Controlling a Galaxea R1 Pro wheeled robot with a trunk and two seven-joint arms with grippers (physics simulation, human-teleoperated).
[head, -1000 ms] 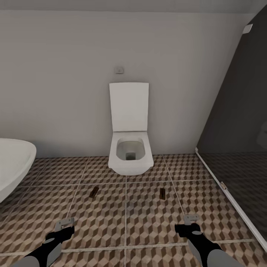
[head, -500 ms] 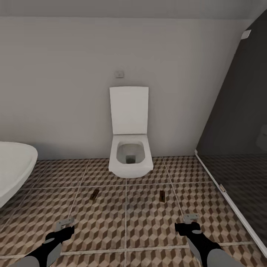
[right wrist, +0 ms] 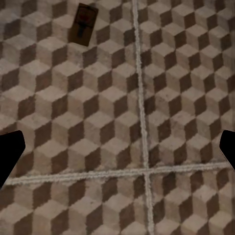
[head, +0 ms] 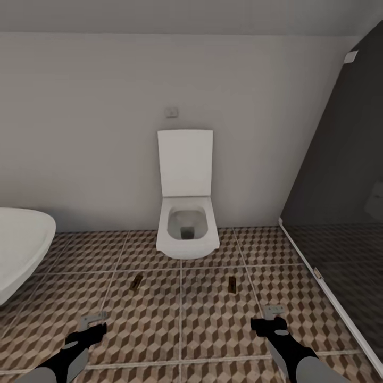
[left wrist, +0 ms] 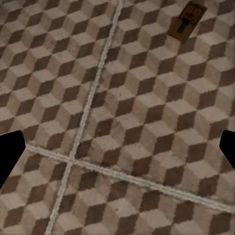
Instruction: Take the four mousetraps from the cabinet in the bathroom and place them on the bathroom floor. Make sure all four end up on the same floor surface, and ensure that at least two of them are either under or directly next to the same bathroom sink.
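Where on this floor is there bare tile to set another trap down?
Bare tile lies between the two mousetraps, in front of the toilet. More runs from the traps back to the left gripper and right gripper. It narrows at the left by the white basin and at the right along the dark glass partition.

head forward-down, wrists close over floor (head: 181,319)
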